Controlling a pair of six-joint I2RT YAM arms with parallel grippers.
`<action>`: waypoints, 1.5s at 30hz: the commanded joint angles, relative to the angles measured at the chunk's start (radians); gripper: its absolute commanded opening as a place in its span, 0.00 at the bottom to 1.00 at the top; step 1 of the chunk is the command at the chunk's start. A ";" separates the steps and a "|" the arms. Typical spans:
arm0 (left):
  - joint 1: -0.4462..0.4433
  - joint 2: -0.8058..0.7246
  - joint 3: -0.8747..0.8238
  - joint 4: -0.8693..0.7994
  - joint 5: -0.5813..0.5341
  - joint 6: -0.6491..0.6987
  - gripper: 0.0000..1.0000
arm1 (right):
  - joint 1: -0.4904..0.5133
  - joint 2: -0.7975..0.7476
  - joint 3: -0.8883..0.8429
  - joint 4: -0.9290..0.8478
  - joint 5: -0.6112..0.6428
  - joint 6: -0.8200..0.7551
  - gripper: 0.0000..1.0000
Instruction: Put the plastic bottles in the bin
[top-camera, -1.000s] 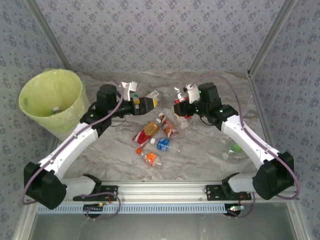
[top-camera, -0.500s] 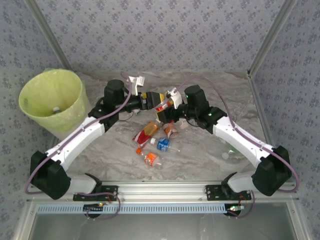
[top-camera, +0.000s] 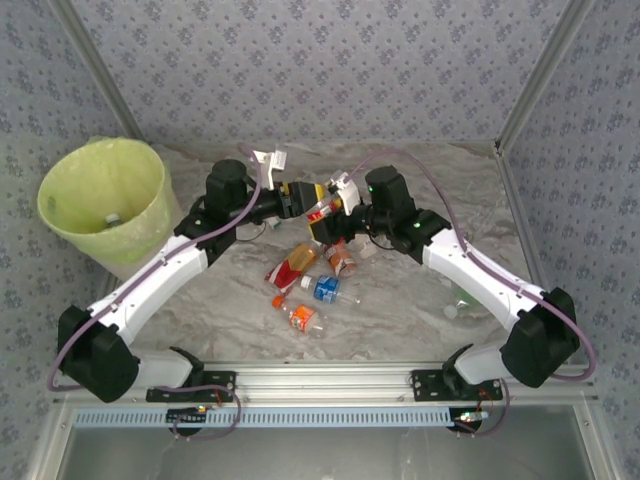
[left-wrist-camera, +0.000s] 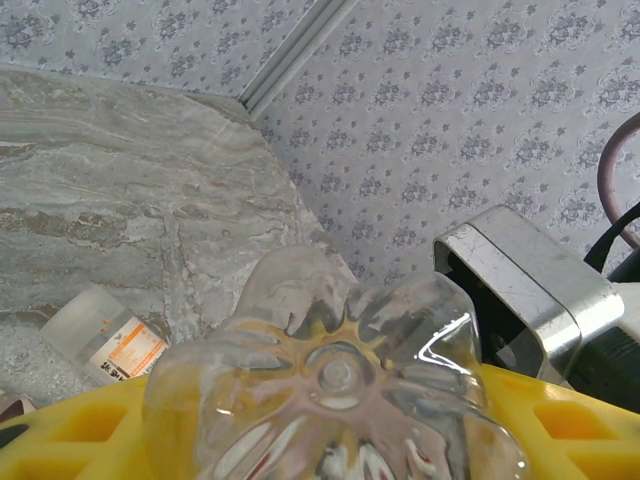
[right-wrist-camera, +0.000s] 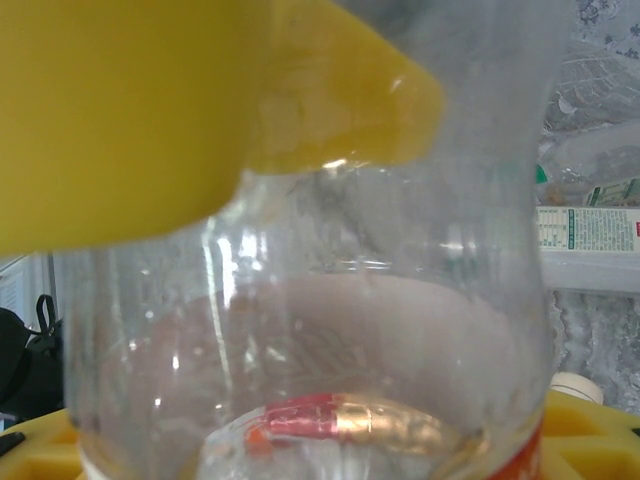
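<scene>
A clear bottle with a red label (top-camera: 321, 208) hangs above the table between the two grippers. My right gripper (top-camera: 326, 222) is shut on it, and the bottle's body (right-wrist-camera: 330, 330) stands close in front of the right wrist camera. My left gripper (top-camera: 300, 196) meets it from the left, its yellow fingers (left-wrist-camera: 570, 420) flanking the bottle's petal-shaped base (left-wrist-camera: 335, 390). One left finger (right-wrist-camera: 150, 100) lies against the bottle's upper part. Whether the left jaws press on it is unclear. The lime-lined white bin (top-camera: 120, 235) stands at the far left with a bottle (top-camera: 113, 218) inside.
Several loose bottles lie mid-table under the grippers: a red-orange one (top-camera: 292, 268), a blue one (top-camera: 325, 288), an orange one (top-camera: 300, 316) and a red-white one (top-camera: 342, 257). A green one (top-camera: 465, 297) lies to the right. Patterned walls enclose the table.
My right arm swung left carrying the bottle until it met the left gripper. The left gripper shifted slightly right and back toward it. Both have barely moved in the last half second.
</scene>
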 joint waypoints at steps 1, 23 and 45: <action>-0.001 -0.035 -0.017 0.032 -0.055 0.043 0.44 | 0.021 0.002 0.039 0.022 0.004 0.025 0.67; 0.006 -0.138 0.139 -0.285 -0.475 0.294 0.37 | 0.007 -0.096 -0.014 -0.073 0.693 0.098 1.00; 0.204 -0.398 0.243 -0.312 -0.938 0.628 0.37 | -0.081 -0.093 -0.009 -0.189 0.922 0.250 1.00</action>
